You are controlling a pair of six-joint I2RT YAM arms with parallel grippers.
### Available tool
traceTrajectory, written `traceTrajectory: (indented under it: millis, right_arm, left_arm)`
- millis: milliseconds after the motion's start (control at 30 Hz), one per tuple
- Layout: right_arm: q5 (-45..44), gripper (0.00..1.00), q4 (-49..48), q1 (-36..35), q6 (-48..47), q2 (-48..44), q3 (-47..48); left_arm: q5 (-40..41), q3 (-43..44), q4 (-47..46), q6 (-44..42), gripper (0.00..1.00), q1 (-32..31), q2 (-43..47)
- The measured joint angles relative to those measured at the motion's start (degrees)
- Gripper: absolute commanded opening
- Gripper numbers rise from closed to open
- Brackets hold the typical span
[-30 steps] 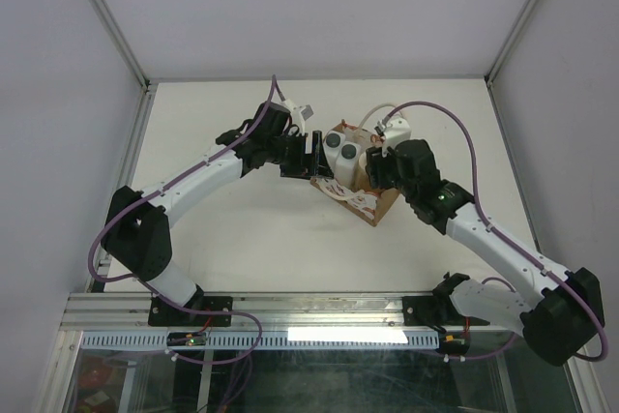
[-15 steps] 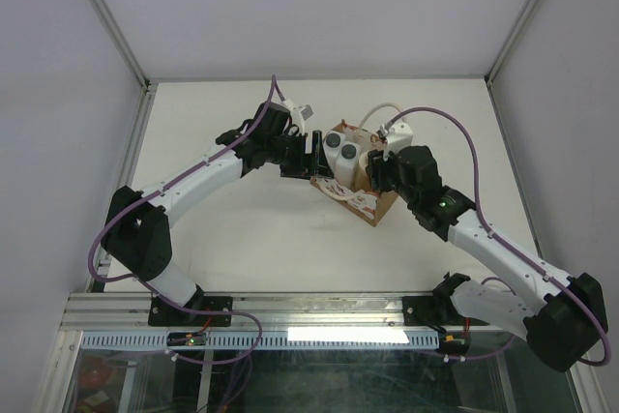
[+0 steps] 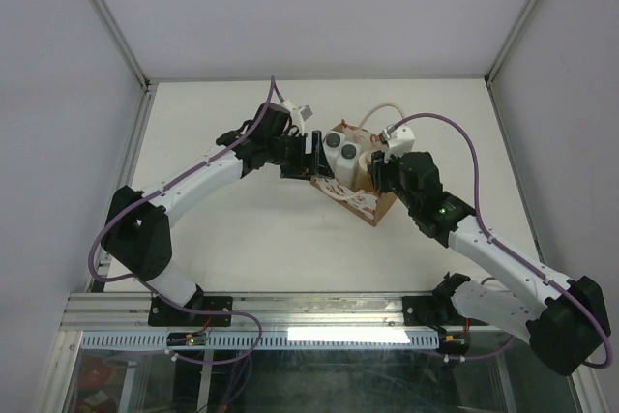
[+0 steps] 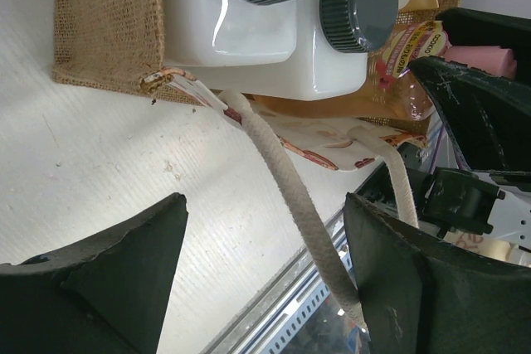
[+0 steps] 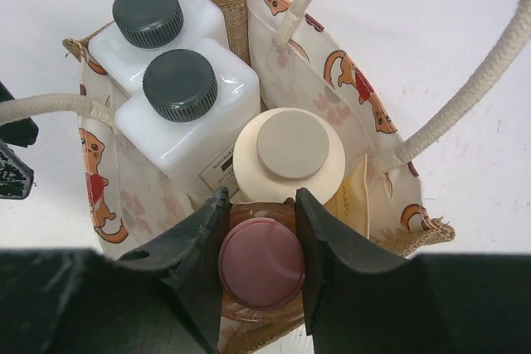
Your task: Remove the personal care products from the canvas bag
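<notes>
Logged canvas bag near tabletop centre, peach bottle packed tight inside. Noted right pincer closed partway onto its pink cap; left pincer agape around a rope handle, gripping nothing. Judged likely: whole bag still on the table with the bottle, unpinned.

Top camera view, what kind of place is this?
Probably a robot test cell: a white table boxed in by pale panels on aluminium posts, with two arms bolted to a rail at its near edge.
</notes>
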State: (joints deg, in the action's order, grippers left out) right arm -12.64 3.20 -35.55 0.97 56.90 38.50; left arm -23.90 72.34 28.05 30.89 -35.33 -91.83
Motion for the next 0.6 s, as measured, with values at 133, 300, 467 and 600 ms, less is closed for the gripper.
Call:
traceTrajectory:
  millis: [133,300,467,600]
  right_arm:
    - [-0.20,0.00,0.76,-0.24,-0.04,0.31,0.63]
    - [-1.18,0.00,7.41,-0.39,0.26,2.16,5.07]
    - [-2.47,0.00,14.53,-0.44,0.96,3.10,9.27]
    - [-3.50,0.00,18.45,-0.55,1.86,3.26,12.74]
  left_arm:
    - [0.00,-0.11,-0.22,0.22,0.75,0.00,0.00]
    - [0.00,-0.13,-0.55,0.44,0.77,0.00,0.00]
    - [0.04,-0.39,-0.87,0.92,0.82,0.00,0.00]
    - [0.39,-0.96,-1.05,1.22,0.83,0.00,0.00]
